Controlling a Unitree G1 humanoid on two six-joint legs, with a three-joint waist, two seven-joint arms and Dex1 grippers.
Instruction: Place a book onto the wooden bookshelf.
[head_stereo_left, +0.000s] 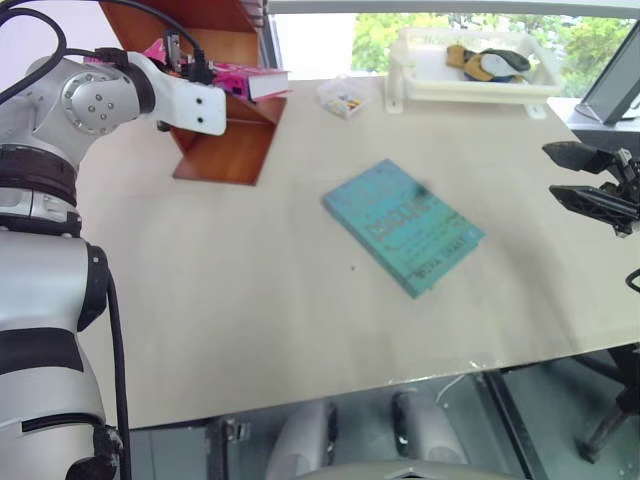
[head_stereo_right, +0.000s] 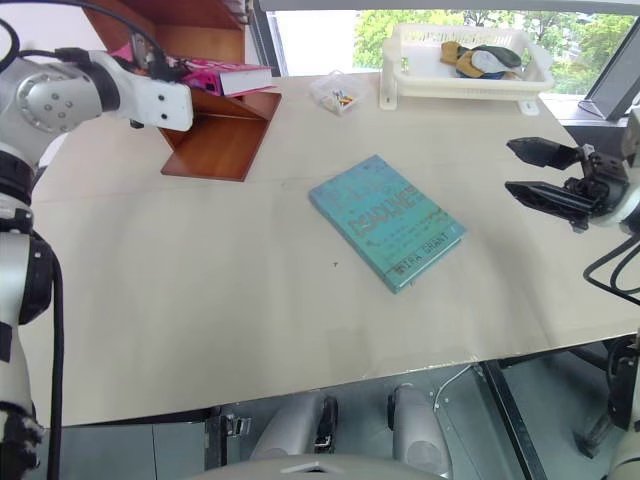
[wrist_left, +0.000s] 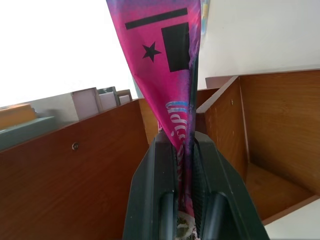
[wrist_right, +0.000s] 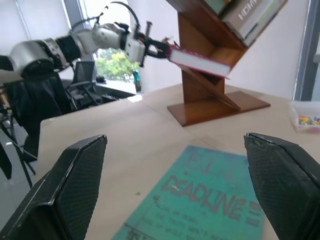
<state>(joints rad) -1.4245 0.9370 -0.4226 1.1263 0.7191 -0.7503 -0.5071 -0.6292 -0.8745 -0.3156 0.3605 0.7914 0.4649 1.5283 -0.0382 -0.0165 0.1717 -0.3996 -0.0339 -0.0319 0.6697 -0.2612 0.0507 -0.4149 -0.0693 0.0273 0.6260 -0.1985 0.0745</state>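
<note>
At the far left, the left gripper (wrist_left: 185, 170) was shut on the book (head_stereo_left: 250, 80), its two fingers pinching one edge of the pink cover while the rest of the volume reached out over a slanted board of the bookshelf (head_stereo_left: 225, 150). From the right wrist view the book (wrist_right: 197, 59) appeared to lie on or just above that slanted board, near the crook of the zigzag; whether it rested there could not be confirmed. It was judged a light, fairly stiff paperback with a glossy cover that could slip. An edge grip suited sliding it in, though the free end might sag or pivot if the pinch were shallow. A hold at mid-edge, close to the spine, would have been the steadier choice. Release was judged safe only once the lower edge bore on the board, since the slope would let it slide down. On the table (head_stereo_left: 250, 300), near its centre, a teal book (head_stereo_left: 403, 225) lay flat, well apart from the bookshelf. Beyond it, at the far edge, stood a small clear box (head_stereo_left: 343, 97) and a white tray (head_stereo_left: 480, 80) holding some soft items. At the right, the right gripper (head_stereo_right: 545, 175) hung above the table edge with its jaws wide apart and nothing between them, well clear of the teal book.
</note>
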